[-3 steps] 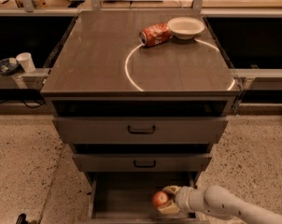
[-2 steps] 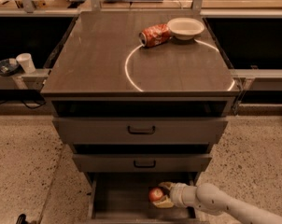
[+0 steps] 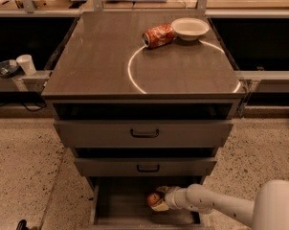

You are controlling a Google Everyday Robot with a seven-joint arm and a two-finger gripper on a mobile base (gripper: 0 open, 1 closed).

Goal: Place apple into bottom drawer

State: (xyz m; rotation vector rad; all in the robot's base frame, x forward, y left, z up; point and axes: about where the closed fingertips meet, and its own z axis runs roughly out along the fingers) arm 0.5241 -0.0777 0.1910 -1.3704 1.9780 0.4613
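Note:
The bottom drawer (image 3: 120, 200) stands pulled open at the foot of the grey-brown cabinet, a deep box with dark inner walls. The small red apple (image 3: 153, 199) with a yellowish patch is inside the drawer's opening, right of its middle. My gripper (image 3: 157, 200) reaches in from the lower right on a white arm and is opening at the apple. I cannot tell whether the apple touches the drawer floor.
A crushed red soda can (image 3: 158, 35) and a white bowl (image 3: 190, 28) lie at the back of the cabinet top (image 3: 111, 56). Two wider drawers with black handles (image 3: 144, 133) sit above, slightly pulled out. A white cup (image 3: 26, 63) stands on a ledge at left.
My gripper has carried the apple leftward and a little deeper into the bottom drawer. Nothing on the cabinet top has moved.

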